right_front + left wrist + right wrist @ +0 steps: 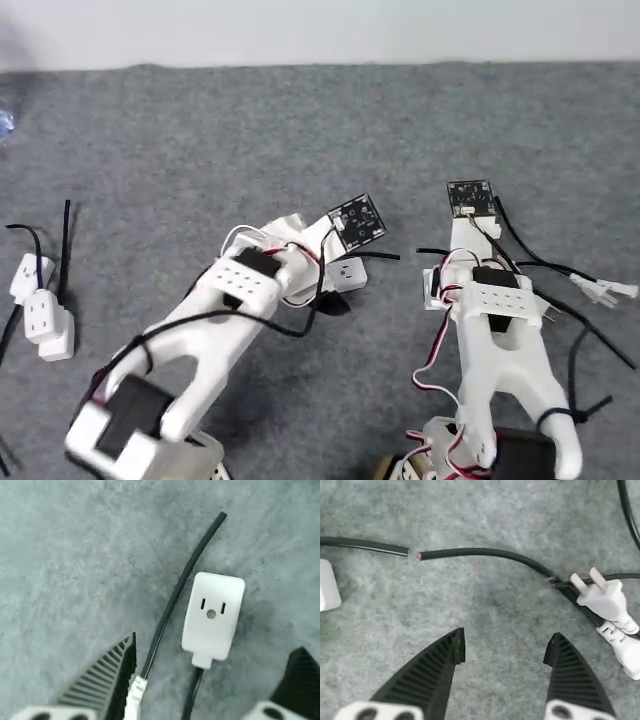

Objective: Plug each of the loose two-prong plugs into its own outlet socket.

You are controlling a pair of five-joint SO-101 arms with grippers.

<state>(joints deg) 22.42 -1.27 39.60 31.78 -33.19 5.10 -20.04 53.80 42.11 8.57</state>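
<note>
Far left, a cluster of spare sockets [40, 310] sat near the edge of the grey mat [200, 130], nothing touching them. My left claw [215, 647] hung spread wide over a lone socket [212, 615], straddling it, I reckoned to pin it for the mating. That socket lay face up, white and rounded, with two slots and a round hole, a black cable [185, 575] just beside it. My right claw [507, 635] was spread too, above bare mat, with the white plug [602, 600] lying flat off to one side, two flat prongs showing, not yet gripped

The left arm [240, 290] partly covers the outlet socket [350, 275]; the plug's [605, 602] cord runs past the edge.
</note>
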